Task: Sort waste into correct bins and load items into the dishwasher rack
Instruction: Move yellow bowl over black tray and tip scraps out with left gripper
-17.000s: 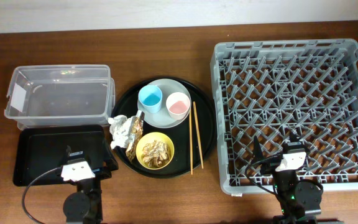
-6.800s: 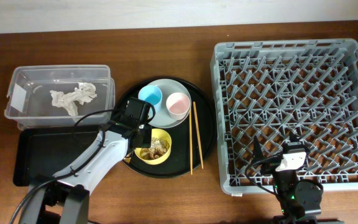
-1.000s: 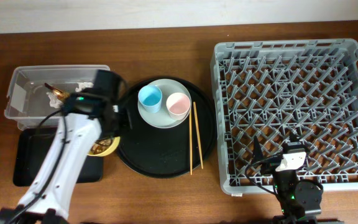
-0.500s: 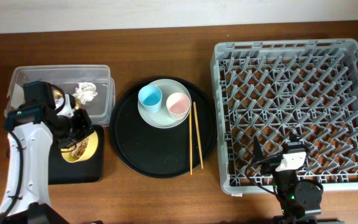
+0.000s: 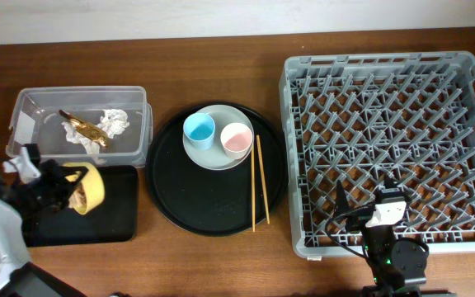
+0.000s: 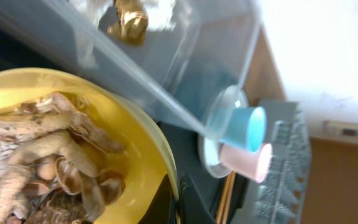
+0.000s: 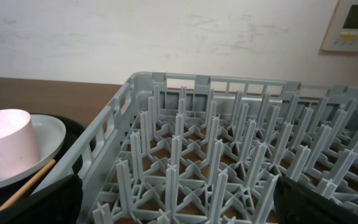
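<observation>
My left gripper (image 5: 69,185) is shut on the rim of the yellow bowl (image 5: 88,186), which is tipped on its side above the shallow black tray (image 5: 114,219). In the left wrist view the beige food scraps (image 6: 42,155) lie inside the bowl (image 6: 135,149). The clear tub (image 5: 134,99) holds the white tissue (image 5: 114,122) and the gold wrapper (image 5: 82,128). On the plate (image 5: 217,157) stand the blue cup (image 5: 199,129) and the pink cup (image 5: 237,139), with the chopsticks (image 5: 259,181) beside them. My right gripper (image 5: 367,193) is open over the front edge of the grey rack (image 5: 386,74).
The plate and chopsticks rest on a large round black tray (image 5: 196,206) in the middle of the wooden table. The right wrist view shows the rack's upright pegs (image 7: 216,162), with the pink cup (image 7: 2,149) at the left edge.
My left arm has swung further left with the bowl, and the bowl has tipped from flat to on its side above the black tray. The right arm has not moved.
</observation>
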